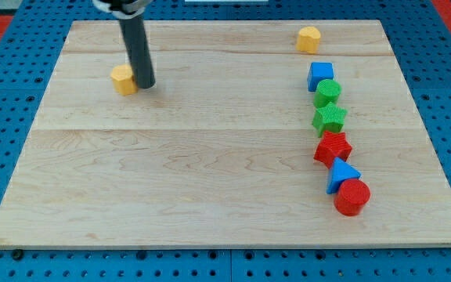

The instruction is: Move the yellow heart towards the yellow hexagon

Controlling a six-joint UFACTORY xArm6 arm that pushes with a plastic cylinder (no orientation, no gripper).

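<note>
Nearest the view's bottom sat a red round block, low on the right side of a pale wooden board. Touching it from above and slightly left was a blue triangle, and above that a red star. The column went on upward with a green star, then a green block with a ridged, rounded outline whose exact shape could not be made out, then a blue block of roughly square form. Each of these pieces lay touching or just beside its neighbour, forming a slightly wavy line down the right side.

Well above that line, near the board's top edge, sat one yellow block, by itself. Far to the view's left, in the upper left part of the board, sat a second yellow block. The first of the two was the heart and the second the hexagon.

A dark rod came down from the top of the view, and my tip rested on the board just at the right side of the left-hand yellow block, touching it or very nearly so. The arm carried no gripping hand, so there was no opening to report.

Around the board lay a blue perforated surface.
</note>
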